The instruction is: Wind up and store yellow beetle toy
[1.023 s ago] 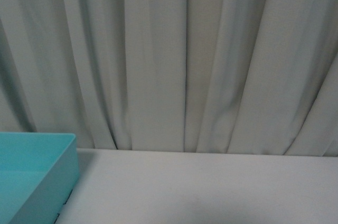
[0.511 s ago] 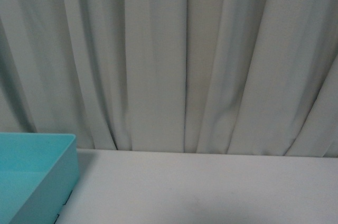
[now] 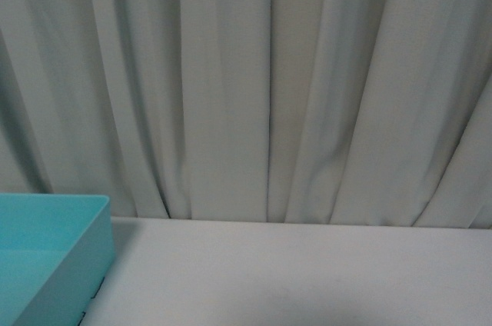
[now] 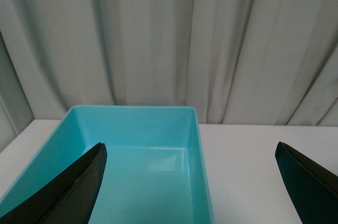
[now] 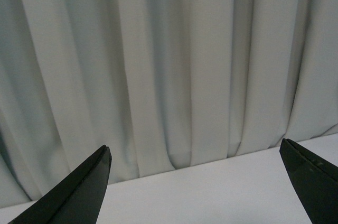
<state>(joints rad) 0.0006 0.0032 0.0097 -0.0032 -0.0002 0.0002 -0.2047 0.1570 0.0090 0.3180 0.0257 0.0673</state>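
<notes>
The left hand (image 4: 190, 149) was spread wide with nothing between its fingers, hanging over a turquoise bin (image 4: 132, 112) on the white desk (image 4: 248, 155). The right hand (image 5: 195, 146) was spread wide too, over the desk, facing a grey curtain (image 5: 174, 49). Where the yellow beetle toy lay could not be told.

Front view: turquoise plastic bin (image 3: 84, 264) is cropped by the left and lower edges; only one far corner shows.

Left wrist view: the bin's near end runs out at the lower edge. One side is hidden behind a dark finger (image 4: 74, 192) of the left gripper (image 4: 190, 147).

Both wrist views: gripper fingers are cropped at the corners. The right gripper (image 5: 194, 145) shows tips only.

White counter (image 3: 307, 272): extent cut off.
</notes>
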